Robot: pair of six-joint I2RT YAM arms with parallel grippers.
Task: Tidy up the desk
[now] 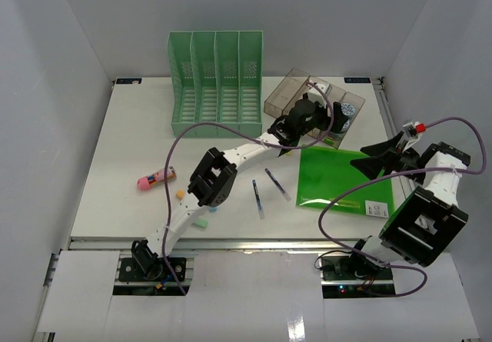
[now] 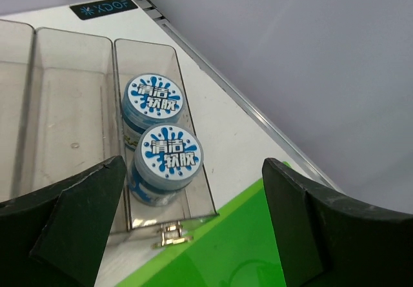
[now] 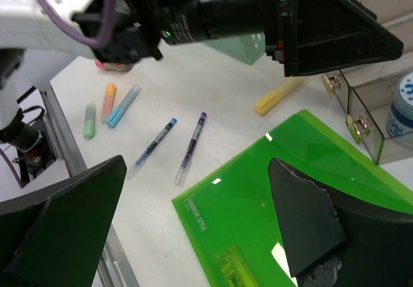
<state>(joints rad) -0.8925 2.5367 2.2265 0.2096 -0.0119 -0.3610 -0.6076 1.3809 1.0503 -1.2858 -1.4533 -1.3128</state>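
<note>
Desk (image 1: 123,150): large flat white tabletop with thin metal rails, spanning the whole workspace under both arms.

Left gripper (image 2: 193,200): jaws spread wide, nothing between them. It hangs over the near end of a smoky clear plastic compartment organiser (image 2: 71,106) at the far right of the desk. Two round jars with blue-and-white splash lids (image 2: 169,155) sit one behind the other in the right-hand compartment of the left wrist view.

Right gripper (image 3: 197,184): jaws wide and empty, above the corner of a flat translucent green folder (image 3: 258,203).

Two slim clear pens (image 3: 191,148) lie side by side just left of the folder. Pastel highlighters (image 3: 109,102) lie further left.

Green slotted file rack (image 1: 215,81) stands upright at the far edge.
</note>
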